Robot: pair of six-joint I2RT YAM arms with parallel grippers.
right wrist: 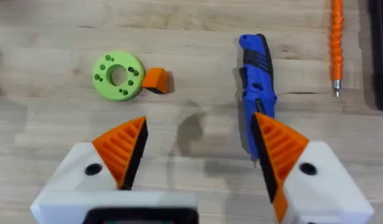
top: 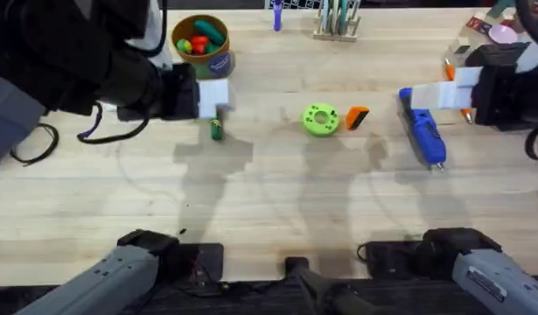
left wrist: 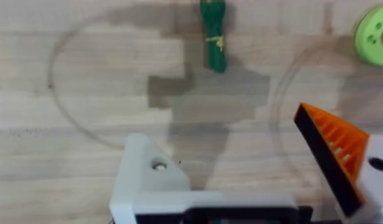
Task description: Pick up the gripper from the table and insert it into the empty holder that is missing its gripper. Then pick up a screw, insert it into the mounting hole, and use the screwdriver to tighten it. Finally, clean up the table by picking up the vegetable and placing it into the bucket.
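left gripper [left wrist: 253, 180] jaws apart, one holder [left wrist: 147, 171] bare | right gripper [right wrist: 197, 155] jaws apart over screwdriver [right wrist: 258, 81] | overhead: bucket [top: 218, 61] at worktop's far edge; vegetable [top: 216, 130] just before it

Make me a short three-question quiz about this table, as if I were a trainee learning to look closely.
1. True or false: the gripper lies right beside the green disc.
2. Which of the left gripper's fingers lacks its orange pad: the one with the bare holder, or the other?
3. What lies nearest below the right gripper?
A. the screwdriver
B. the bucket
C. the vegetable

Key:
1. False.
2. The one with the bare holder; the other finger carries an orange pad.
3. A.
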